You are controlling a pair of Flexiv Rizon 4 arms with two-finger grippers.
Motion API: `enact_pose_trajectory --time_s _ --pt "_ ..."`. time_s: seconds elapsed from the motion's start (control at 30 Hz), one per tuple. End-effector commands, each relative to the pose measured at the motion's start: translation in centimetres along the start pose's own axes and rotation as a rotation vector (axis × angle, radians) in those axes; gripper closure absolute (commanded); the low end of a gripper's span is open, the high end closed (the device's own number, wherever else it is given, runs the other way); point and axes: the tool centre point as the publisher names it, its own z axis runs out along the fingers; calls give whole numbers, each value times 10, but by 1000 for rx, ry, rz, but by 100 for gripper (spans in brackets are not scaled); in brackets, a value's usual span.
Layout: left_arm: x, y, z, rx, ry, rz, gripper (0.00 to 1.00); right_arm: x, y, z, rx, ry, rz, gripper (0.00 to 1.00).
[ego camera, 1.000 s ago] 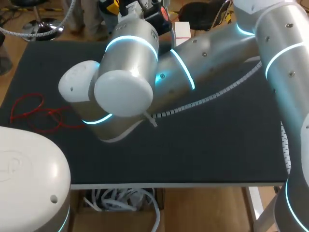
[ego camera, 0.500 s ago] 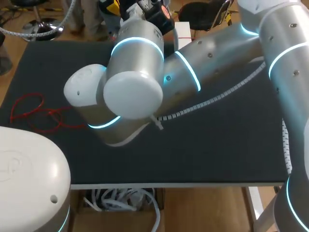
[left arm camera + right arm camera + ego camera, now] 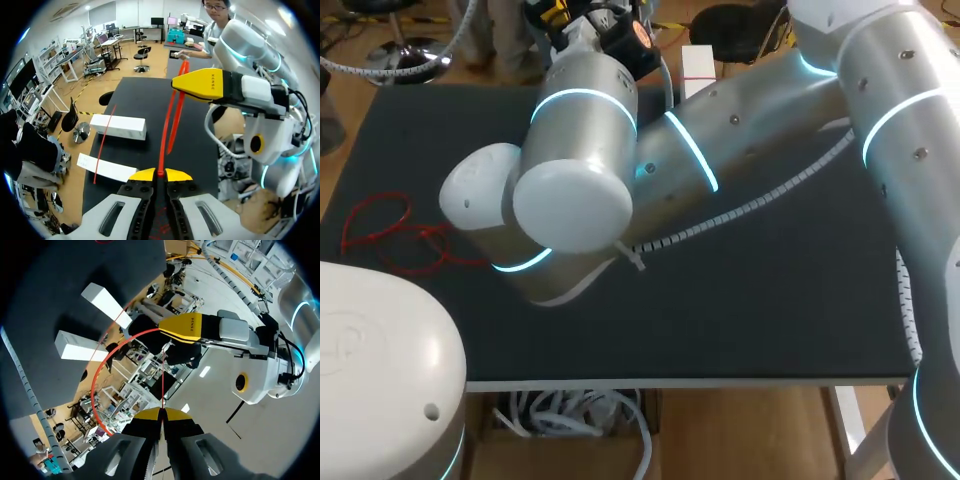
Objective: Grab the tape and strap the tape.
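Where tape (image 3: 164,145) sits: up off the desk (image 3: 770,300), strung btwn left fingers (image 3: 144,175) and right fingers (image 3: 149,414), which point roughly square to each other.
left fingers: yellow tips pinched almost together w/ the red tape clamped btwn them. From there the tape runs straight ahead as two strands side by side, up to the yellow tip of the right fingers.
right fingers: tips likewise nearly touching, w/ a thin red strand gripped btwn them. The strand goes straight ahead to the left fingers, and a slack part of the tape bows out to one side in a wide arc.
extra strand: in left wrist view a further straight red strip shows beside the tape, crossing in front of the white boxes. Can't tell if it's the same piece.
white boxes (image 3: 118,126): two long ones lying flat on the desk near one edge, apart from each other, not touching the tape.
spiral wrap (image 3: 740,210): white, hangs above the desk, running out from under the right arm across the desk's right half.
loose red straps (image 3: 418,233): thin tangle lying flat on the desk's left part, well apart from the held tape.
right arm (image 3: 760,110): comes in from the right side and reaches across past the middle, w/ its wrist end near the desk's far edge, left of centre.
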Motion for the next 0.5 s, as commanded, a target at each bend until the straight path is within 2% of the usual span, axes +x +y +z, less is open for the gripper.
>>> enact_pose_trajectory --time_s 0.03,0.5 --pt "0 -1 -1 -5 2 -1 100 -2 4 1 4 5 -8 100" --pt "0 -1 -1 -5 2 -1 100 -5 15 4 -8 5 -16 100"
